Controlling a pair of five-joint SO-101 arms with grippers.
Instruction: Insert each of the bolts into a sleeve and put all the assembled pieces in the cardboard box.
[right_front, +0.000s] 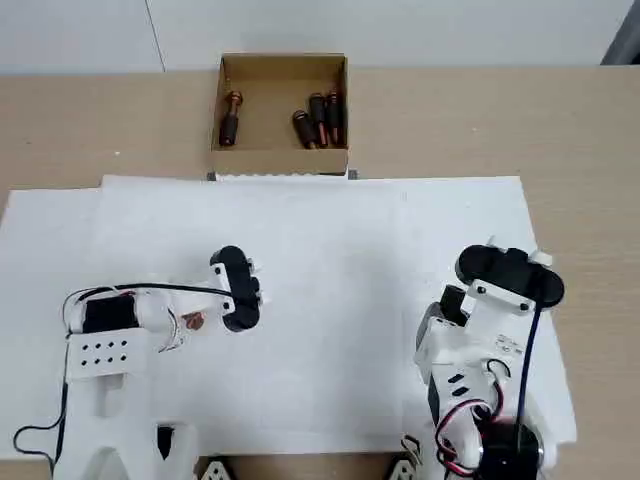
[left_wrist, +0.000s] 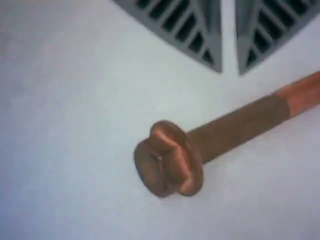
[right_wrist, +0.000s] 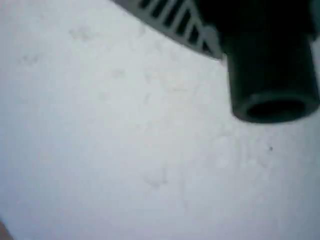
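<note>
Logging bolt (left_wrist: 230, 131) lying flat and loose on the white sheet (right_front: 350, 270), long axis crossing just in front of the left hand (left_wrist: 229, 69), head off to one side. Reading that hand as barely parted, gripping nothing. Noting right hand (right_wrist: 260, 35) clamping a black sleeve (right_wrist: 270, 82), open bore facing the sheet, well apart from the bolt. Judging left arm nearer; likely needing to close across the shank. Seeing assembled pieces (right_front: 318, 120) already sitting in the cardboard box (right_front: 283, 160) across the tabletop.
</note>
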